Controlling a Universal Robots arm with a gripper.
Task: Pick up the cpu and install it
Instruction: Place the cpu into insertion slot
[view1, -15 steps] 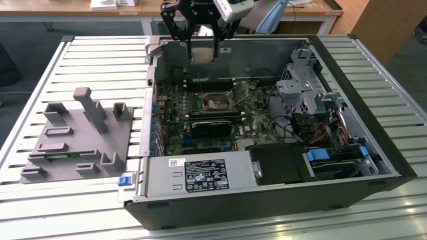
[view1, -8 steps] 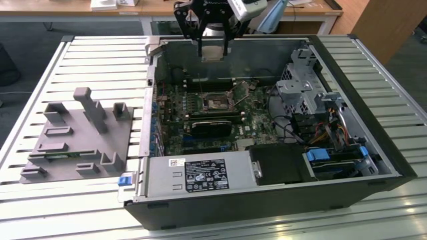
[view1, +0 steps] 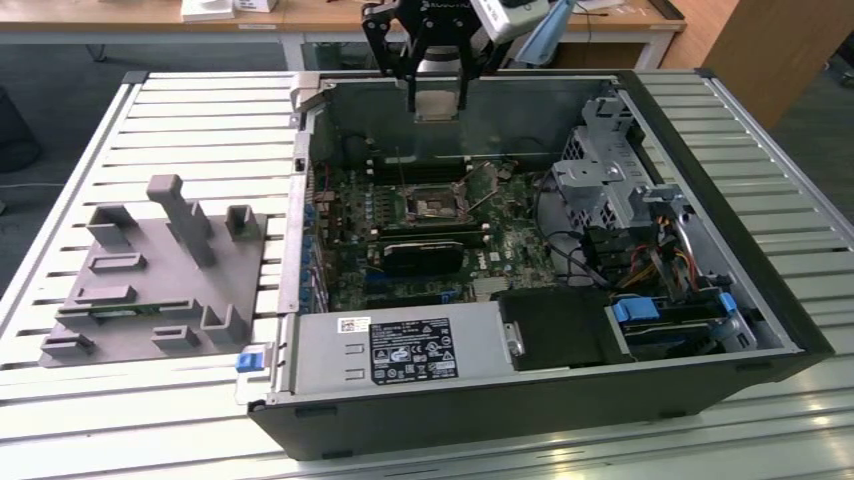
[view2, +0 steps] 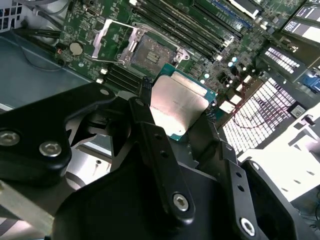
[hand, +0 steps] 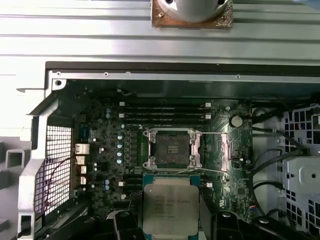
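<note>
- Gripper (view1: 438, 98): I am holding it above the far end of the open computer case (view1: 400, 420). Its fingers (view2: 150, 132) are clenching opposite edges of the cpu (hand: 170, 209).
- Cpu: it is hanging in the grasp with its silver lid facing up and is touching nothing but the fingers. In both wrist views it is sitting just beside the socket (hand: 172, 150), not yet over it.
- Socket: it is lying mid-way across the motherboard (hand: 110, 150), with its metal frame swung open and its seat showing empty.
- Grey tray (view1: 134, 300): it is resting on the slatted table (view1: 80, 160) at the exterior view's left, close beside the case.
- Step in hand, as I am judging it: the pick-up is done and I am carrying the chip toward the socket. Installing is not yet begun.
- Next move, as I am reading it: it is calling for centring the chip over the open seat, keeping it level, and keeping its edges square to the frame. I cannot tell which corner is keyed.
</note>
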